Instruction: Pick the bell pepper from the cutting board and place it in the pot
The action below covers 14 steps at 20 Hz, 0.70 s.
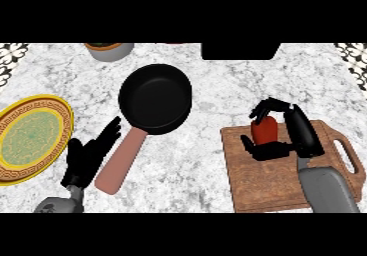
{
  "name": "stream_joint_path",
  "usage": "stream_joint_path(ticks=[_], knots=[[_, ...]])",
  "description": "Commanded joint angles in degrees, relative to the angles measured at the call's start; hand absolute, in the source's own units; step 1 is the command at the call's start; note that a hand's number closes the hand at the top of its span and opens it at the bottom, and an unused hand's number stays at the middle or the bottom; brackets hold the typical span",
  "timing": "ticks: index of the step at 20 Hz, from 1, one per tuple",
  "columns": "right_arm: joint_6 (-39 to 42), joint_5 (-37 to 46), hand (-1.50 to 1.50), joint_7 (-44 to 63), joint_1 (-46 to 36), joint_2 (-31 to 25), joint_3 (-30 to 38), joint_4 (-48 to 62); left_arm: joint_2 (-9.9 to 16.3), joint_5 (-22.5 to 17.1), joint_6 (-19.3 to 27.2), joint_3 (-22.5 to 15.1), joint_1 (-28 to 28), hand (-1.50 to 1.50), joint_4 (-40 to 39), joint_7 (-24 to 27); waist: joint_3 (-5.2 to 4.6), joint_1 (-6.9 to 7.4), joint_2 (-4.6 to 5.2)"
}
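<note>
A red bell pepper (265, 131) stands on the wooden cutting board (254, 182) at the right. My right hand (298, 131) is curled round it, fingers over its top and thumb below it. A black pan (156, 98) with a pinkish handle (120, 161) lies in the middle of the counter. To the left of that handle, my left hand (86, 157) rests open with its fingers pointing up.
A yellow and green plate (25, 137) lies at the left edge. A grey pot with a plant (110, 50) stands at the back left, and a black object (240, 50) sits at the back centre. Dark patterned tiles show at both top corners.
</note>
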State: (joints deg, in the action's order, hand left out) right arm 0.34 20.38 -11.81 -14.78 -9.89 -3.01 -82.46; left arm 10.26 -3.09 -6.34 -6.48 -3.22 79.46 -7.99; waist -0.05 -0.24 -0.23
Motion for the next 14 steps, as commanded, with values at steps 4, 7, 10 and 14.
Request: stream_joint_path(ticks=[4, 7, 10, 14], knots=[[-0.53, 8.3, 1.5, 15.95, -5.97, 1.64, -4.75, -9.97, -0.57, 0.56, -0.64, 0.97, -1.01, 0.0, -1.19, 0.21, 0.02, 0.35, 0.16], [2.71, 11.05, 1.5, 24.84, -12.92, 0.81, -5.56, -11.31, -0.27, 0.87, -1.13, 0.03, 1.16, 0.0, 1.16, -0.08, 0.01, 0.61, 0.08], [3.02, 13.64, 1.5, 31.09, -18.74, 4.33, -7.4, -10.91, -1.43, 0.9, -0.15, 0.74, -3.49, 0.0, 0.16, -3.6, 0.02, 0.51, 0.18], [7.34, 15.15, 1.5, 37.61, -31.07, 6.85, -8.12, -2.34, -2.49, 2.33, 0.22, -0.43, -3.19, 0.0, -1.52, -2.1, -0.01, 0.97, 0.3]])
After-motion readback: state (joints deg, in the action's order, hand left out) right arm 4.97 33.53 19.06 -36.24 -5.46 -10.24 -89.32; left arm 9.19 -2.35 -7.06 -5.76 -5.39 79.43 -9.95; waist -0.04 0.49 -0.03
